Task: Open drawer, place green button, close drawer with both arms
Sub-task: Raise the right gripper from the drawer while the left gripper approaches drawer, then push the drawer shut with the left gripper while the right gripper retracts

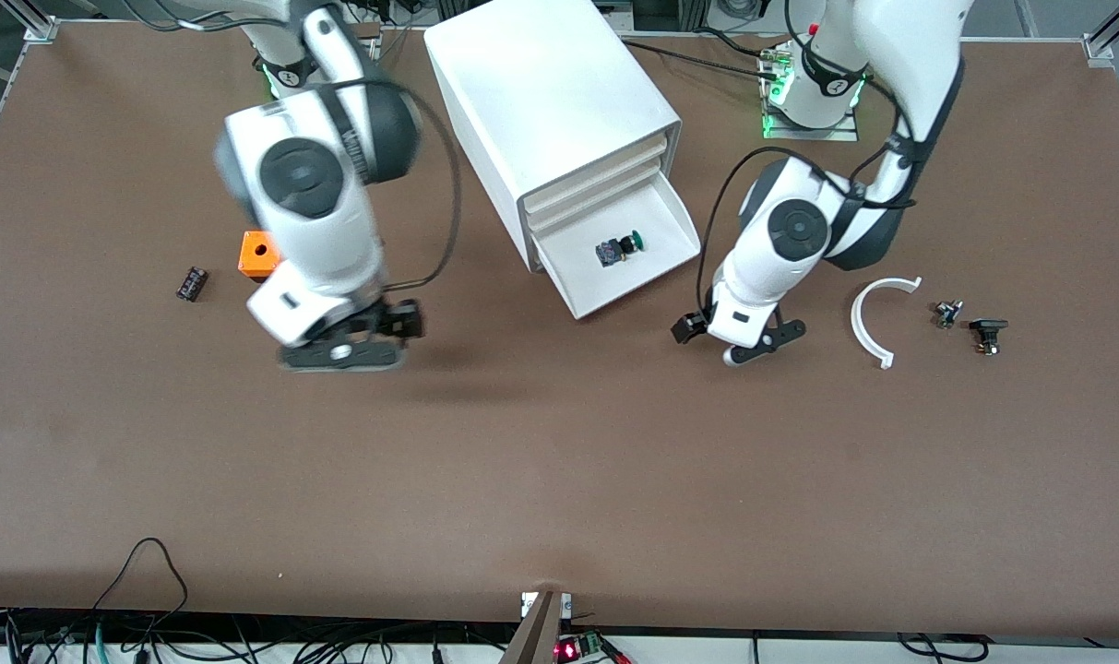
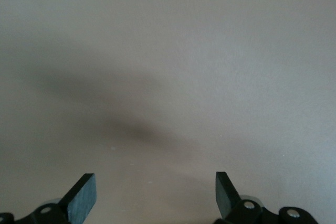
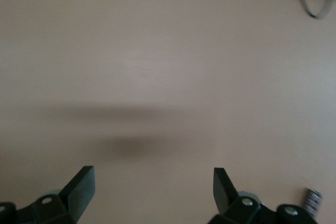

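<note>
No brand or label can be read on any object. The lowest drawer (image 1: 635, 247) of the white cabinet (image 1: 545, 111) stands pulled out, and the button (image 1: 620, 249) with its green cap lies inside it. The right pincer (image 1: 347, 352) hangs over bare desk (image 1: 559, 461), near the orange cube (image 1: 258, 254) and the small black block (image 1: 191, 282); its fingers (image 3: 79, 187) are spread wide and hold nothing. The left pincer (image 1: 739, 346) hangs over the desk between the drawer and a white curved piece (image 1: 877, 318); its fingers (image 2: 81, 195) are also wide apart and empty. Only the front view shows the cabinet; the wrist views show mostly plain desk surface.
</note>
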